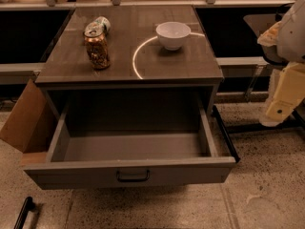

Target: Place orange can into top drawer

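Under the table (190, 63), pulled well out toward the front: top drawer (71, 175), grey, wide and shallow, flat front panel with a small dark bar handle (133, 176) at centre, smooth bare floor inside, straight thin side walls, open from above across the whole width. On the table, left-front part: orange can (97, 49), upright, mottled coppery body, silver top, set back from the table's left and front edges. Just behind it, nearer the table's rear-left corner: pale green-and-white can (99, 24) on its side; touching the orange one or not, cannot tell. On the table, right of centre, slightly toward the front: white bowl (173, 34), round, smooth, well apart from both cans. Table top flat, brown, wood-grained, glossy, with a bright curved reflection between cans and bowl; front strip of the table bare. Off the table's right side, well clear of its edge: gripper (281, 106), cream-coloured, hanging below the white arm (295, 27), holding nothing seen; how wide it stands, cannot tell. Against the table's left side: brown cardboard sheet (24, 123), leaning. Around the table: speckled stone-like floor (267, 194).
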{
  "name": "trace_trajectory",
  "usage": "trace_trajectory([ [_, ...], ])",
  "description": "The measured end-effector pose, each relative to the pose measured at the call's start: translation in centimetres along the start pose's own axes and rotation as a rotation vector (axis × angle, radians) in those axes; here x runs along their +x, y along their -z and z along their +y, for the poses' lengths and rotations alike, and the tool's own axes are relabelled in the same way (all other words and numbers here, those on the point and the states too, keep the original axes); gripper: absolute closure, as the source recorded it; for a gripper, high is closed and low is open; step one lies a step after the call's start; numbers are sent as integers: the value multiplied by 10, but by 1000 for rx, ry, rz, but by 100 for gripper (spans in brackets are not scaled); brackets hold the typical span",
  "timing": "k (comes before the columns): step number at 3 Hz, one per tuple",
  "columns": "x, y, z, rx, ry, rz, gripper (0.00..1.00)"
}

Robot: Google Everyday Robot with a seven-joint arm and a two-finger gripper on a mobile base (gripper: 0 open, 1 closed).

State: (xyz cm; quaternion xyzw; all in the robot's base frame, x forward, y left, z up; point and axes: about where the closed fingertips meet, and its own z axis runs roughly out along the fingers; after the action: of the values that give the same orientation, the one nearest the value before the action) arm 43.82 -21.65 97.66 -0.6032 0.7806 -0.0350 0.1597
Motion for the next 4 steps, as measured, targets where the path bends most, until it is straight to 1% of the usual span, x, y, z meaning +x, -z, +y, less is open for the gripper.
trace_trajectory([
  [1,0,0,0,0,0,0,0],
  [2,-18,-17,-13,0,4,-62,0],
  [3,-42,-42,-30,-3,-20,-145,0],
  [4,-42,-42,-30,-3,-20,-145,0],
])
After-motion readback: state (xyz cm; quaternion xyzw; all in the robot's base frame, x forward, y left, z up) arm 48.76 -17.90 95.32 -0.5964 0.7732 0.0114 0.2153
